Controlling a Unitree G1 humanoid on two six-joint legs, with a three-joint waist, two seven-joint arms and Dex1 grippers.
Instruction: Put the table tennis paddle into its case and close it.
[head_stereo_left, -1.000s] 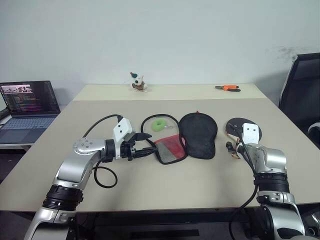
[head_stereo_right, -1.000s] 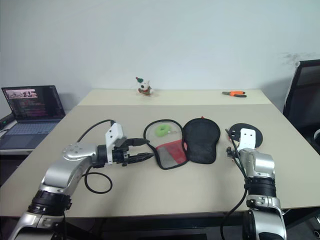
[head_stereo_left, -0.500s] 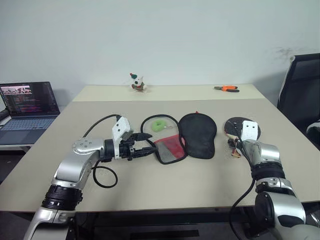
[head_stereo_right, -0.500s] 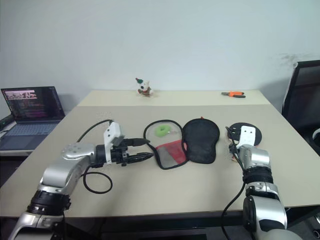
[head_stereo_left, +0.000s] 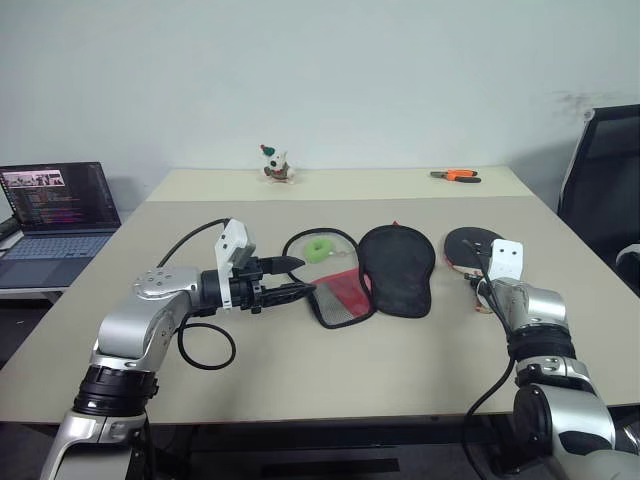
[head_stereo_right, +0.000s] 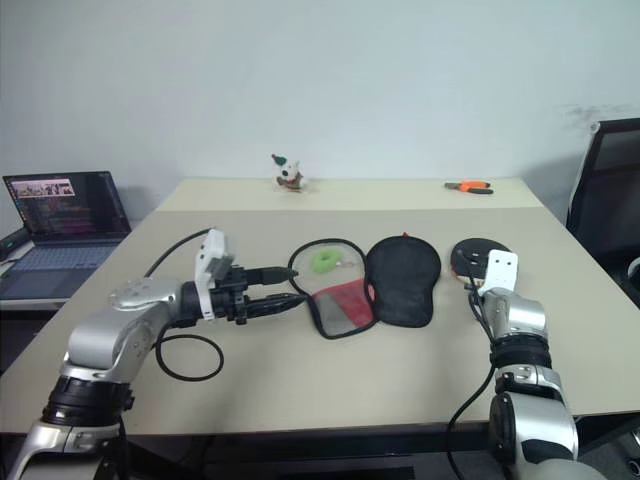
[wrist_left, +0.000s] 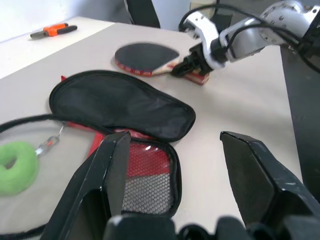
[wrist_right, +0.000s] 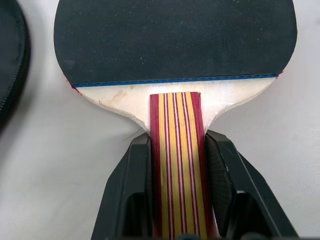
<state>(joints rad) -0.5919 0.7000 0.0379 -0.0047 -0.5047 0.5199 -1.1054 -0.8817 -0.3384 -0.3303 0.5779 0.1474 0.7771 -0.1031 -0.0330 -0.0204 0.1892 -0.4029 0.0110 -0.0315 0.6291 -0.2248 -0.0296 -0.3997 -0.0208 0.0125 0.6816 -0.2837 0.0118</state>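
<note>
1. The right gripper has its two fingers pressed on both sides of the paddle handle. The paddle lies flat on the table, near the right edge.
2. To do this step well, I think it should squeeze the handle tight and lift the paddle flat, so it does not slip or twist.
3. The left gripper is open and holds nothing. It hovers just beside the case.
4. The case lies open in the middle of the table, so the paddle has to go left to reach it.
5. Count: one paddle, one case, one green ring, one pair of pliers by the far edge, one small toy, one laptop.
</note>
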